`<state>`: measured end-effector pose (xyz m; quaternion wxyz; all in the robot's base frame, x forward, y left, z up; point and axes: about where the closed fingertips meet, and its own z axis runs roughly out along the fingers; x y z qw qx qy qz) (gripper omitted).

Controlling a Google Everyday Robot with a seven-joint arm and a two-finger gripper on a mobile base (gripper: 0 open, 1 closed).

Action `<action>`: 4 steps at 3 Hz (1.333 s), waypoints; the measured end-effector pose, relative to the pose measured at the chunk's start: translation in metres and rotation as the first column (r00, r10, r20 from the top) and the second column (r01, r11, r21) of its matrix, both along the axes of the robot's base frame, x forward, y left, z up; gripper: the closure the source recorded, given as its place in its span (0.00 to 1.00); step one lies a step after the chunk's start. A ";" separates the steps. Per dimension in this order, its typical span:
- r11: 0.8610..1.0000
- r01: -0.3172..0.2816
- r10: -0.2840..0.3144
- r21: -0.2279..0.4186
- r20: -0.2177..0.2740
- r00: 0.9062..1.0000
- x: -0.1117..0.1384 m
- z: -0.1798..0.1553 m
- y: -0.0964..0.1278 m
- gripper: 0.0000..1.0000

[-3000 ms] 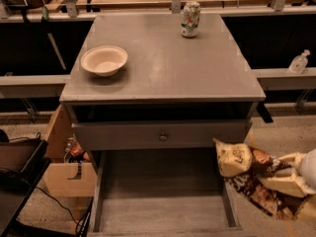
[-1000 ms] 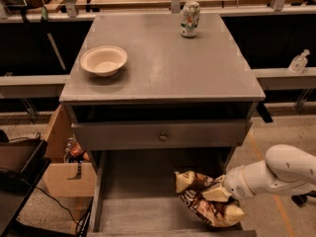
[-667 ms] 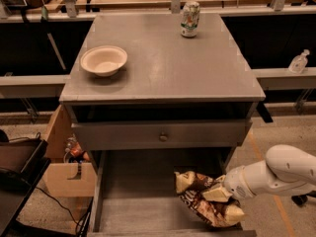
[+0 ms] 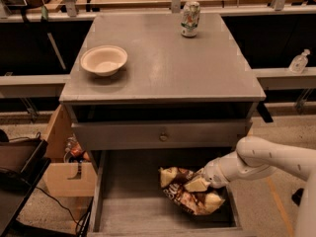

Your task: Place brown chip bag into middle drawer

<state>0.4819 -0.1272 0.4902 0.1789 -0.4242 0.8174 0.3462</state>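
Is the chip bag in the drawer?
In: brown chip bag is within the walls of the middle drawer, gripper at the bag's right edge.

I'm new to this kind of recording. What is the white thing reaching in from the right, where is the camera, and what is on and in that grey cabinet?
The white thing is the robot's single arm. The robot is a mobile machine, and the arm ends in a two-finger gripper.

There is only one camera. It looks down at the front of a grey cabinet; where it is mounted is not on record.

On the cabinet top, a white bowl sits near the left side and a green-and-white drink can stands at the back edge.

Below a drawer front with a small round knob, the middle drawer is pulled out. The brown chip bag is inside its right half, with the gripper against the bag's right side. Whether the gripper is gripping the bag cannot be told.
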 end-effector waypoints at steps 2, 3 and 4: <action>1.000 0.000 0.000 0.006 -0.004 1.000 0.001 -0.005 0.003 0.59; 1.000 -0.003 0.003 0.007 -0.007 1.000 0.000 -0.006 0.005 0.35; 1.000 -0.006 0.006 0.008 -0.009 1.000 0.000 -0.006 0.006 0.13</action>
